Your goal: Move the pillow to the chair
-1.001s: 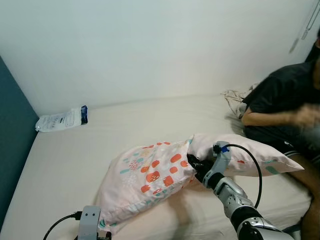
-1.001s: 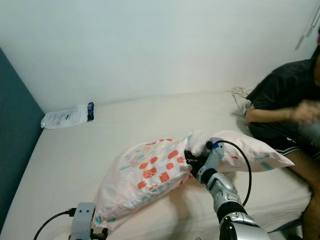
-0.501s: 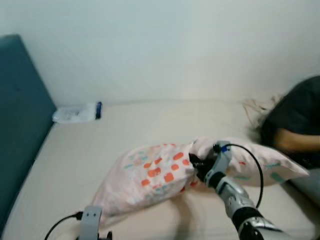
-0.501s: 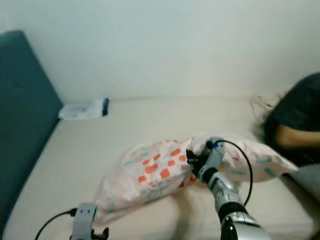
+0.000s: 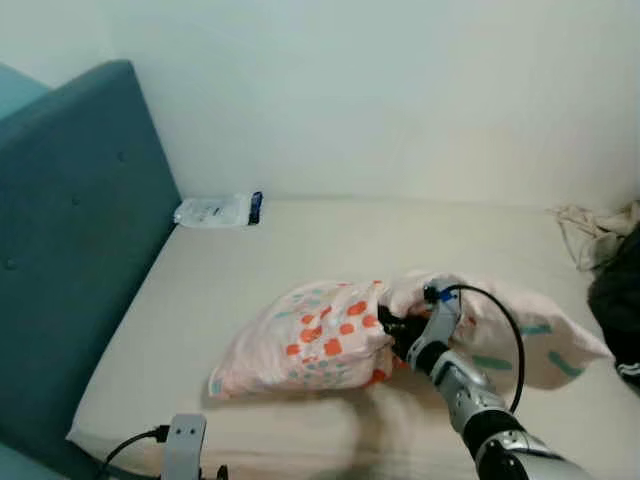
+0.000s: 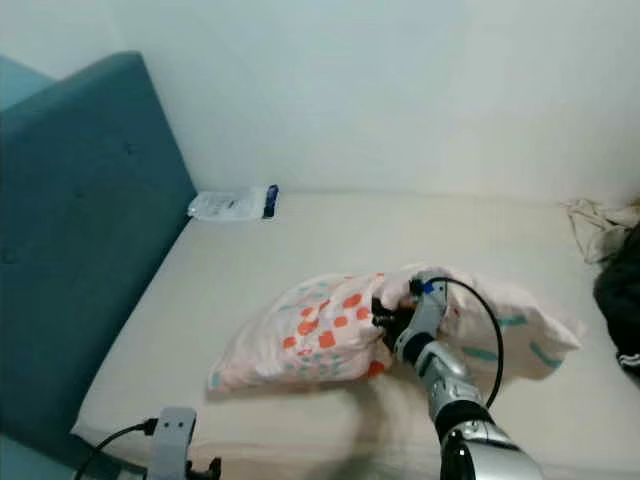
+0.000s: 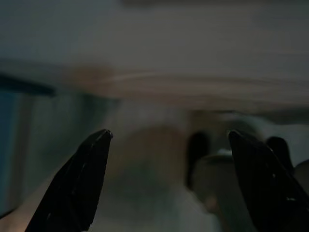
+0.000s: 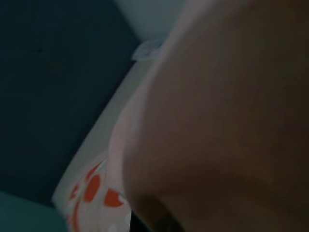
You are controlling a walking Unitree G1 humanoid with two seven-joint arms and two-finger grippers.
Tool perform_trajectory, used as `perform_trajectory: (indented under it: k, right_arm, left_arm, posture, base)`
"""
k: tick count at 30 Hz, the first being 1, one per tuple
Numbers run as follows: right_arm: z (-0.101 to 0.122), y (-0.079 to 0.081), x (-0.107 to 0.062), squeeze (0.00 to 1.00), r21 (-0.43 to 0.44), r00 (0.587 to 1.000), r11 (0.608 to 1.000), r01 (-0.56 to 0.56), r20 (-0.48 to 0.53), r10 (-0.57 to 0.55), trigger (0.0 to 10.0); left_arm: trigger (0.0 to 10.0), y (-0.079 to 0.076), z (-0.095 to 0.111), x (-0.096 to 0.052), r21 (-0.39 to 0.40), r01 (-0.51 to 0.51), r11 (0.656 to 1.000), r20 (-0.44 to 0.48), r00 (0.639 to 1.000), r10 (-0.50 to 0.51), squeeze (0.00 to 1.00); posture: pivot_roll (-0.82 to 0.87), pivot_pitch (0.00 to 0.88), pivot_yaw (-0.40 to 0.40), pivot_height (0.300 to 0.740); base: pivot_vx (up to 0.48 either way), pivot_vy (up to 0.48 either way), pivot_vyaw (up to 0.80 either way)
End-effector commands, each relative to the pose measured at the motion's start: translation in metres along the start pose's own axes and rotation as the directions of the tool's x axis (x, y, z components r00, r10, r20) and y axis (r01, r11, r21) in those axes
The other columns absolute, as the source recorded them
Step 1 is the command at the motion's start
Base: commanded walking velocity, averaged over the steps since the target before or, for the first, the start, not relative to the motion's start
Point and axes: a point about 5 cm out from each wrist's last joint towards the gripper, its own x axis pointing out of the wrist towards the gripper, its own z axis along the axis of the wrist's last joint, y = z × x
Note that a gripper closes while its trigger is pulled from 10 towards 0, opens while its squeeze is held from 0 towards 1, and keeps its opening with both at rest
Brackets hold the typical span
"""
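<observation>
Over the bed (image 5: 300, 255), one pillow (image 5: 320, 335), right hand (image 5: 393, 330) clamped on it, left hand (image 7: 169, 183) apart.

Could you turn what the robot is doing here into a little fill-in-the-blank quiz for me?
1. The right gripper is shut on the pink patterned ____.
2. The pillow is held over the cream ____.
3. The small white packet lies by the wall next to the ____-coloured padded headboard.
4. The left gripper's black fingers are ____.

Missing words: pillow; bed; teal; open
</observation>
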Motion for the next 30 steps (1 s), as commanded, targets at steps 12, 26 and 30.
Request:
perform_trajectory:
  k: [12, 26, 30]
  right_arm:
    - [-0.014, 0.015, 0.003, 0.00, -0.007, 0.994, 0.995, -0.097, -0.057, 0.096, 10.0]
    - [-0.014, 0.040, 0.010, 0.00, 0.028, 0.952, 0.952, -0.306, -0.014, 0.306, 10.0]
    - [-0.014, 0.044, 0.011, 0.00, 0.031, 0.939, 0.939, -0.343, -0.014, 0.343, 10.0]
  left_arm:
    - [10.0, -0.005, -0.004, 0.000, 0.015, 0.015, 1.000, -0.026, 1.000, -0.015, 0.00]
    - [10.0, -0.002, -0.008, -0.001, 0.032, 0.011, 0.999, -0.041, 0.999, -0.009, 0.00]
    - [10.0, -0.003, -0.008, -0.002, 0.032, 0.012, 0.999, -0.044, 0.999, -0.010, 0.00]
  posture:
    - [-0.11, 0.031, -0.008, 0.740]
    - [-0.11, 0.040, -0.002, 0.740]
    - [-0.10, 0.042, -0.003, 0.740]
  base:
    - [0.000, 0.000, 0.79]
    - [0.000, 0.000, 0.79]
    - [0.000, 0.000, 0.79]
